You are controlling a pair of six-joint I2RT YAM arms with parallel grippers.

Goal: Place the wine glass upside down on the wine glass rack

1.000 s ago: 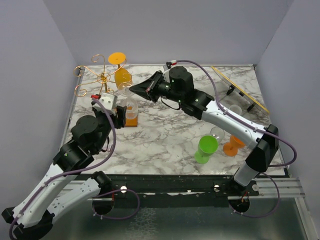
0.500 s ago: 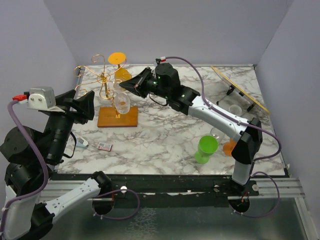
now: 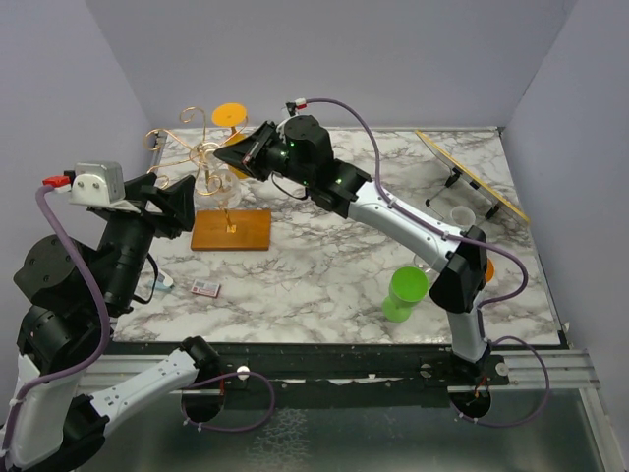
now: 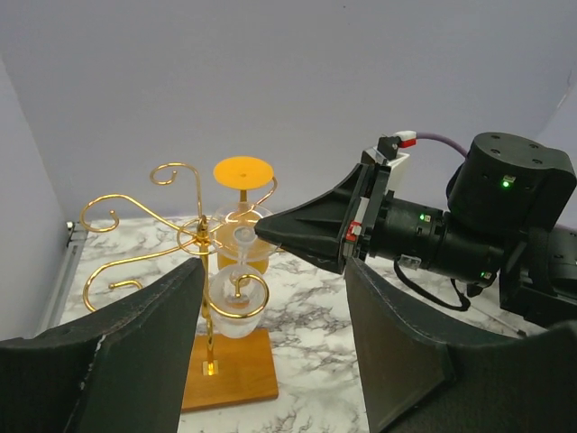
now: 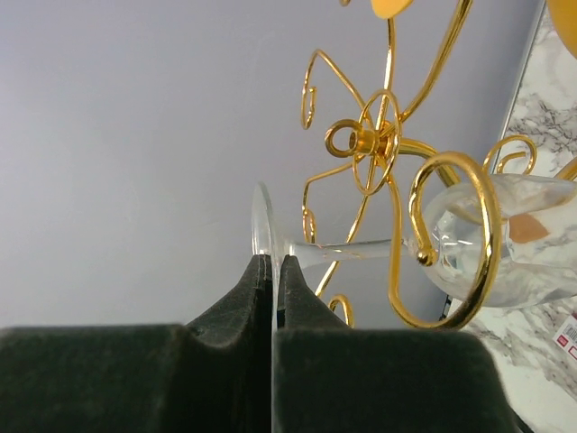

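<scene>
A clear wine glass [image 5: 500, 239] hangs upside down at the gold wire wine glass rack [image 3: 197, 147]. Its stem [image 5: 352, 250] runs through one curled arm [image 5: 451, 244], with the bowl [image 4: 236, 311] below the curl. My right gripper [image 5: 273, 262] is shut on the edge of the glass's foot [image 5: 261, 216], reaching in from the right [image 3: 226, 157]. Above the table's left side my left gripper [image 3: 175, 202] is open and holds nothing, looking at the rack's wooden base [image 4: 230, 379] between its fingers.
An orange wine glass [image 4: 243, 171] hangs upside down on the rack's far side. A green cup [image 3: 405, 292], an orange item [image 3: 486, 267] and a clear cup [image 3: 460, 214] stand at the right, below a tilted yellow-edged board [image 3: 472, 175]. A small card [image 3: 204, 288] lies front left.
My left arm lifted away from the rack's base to the left and its jaws widened. The right arm carried the clear glass leftward onto the rack's curled arm.
</scene>
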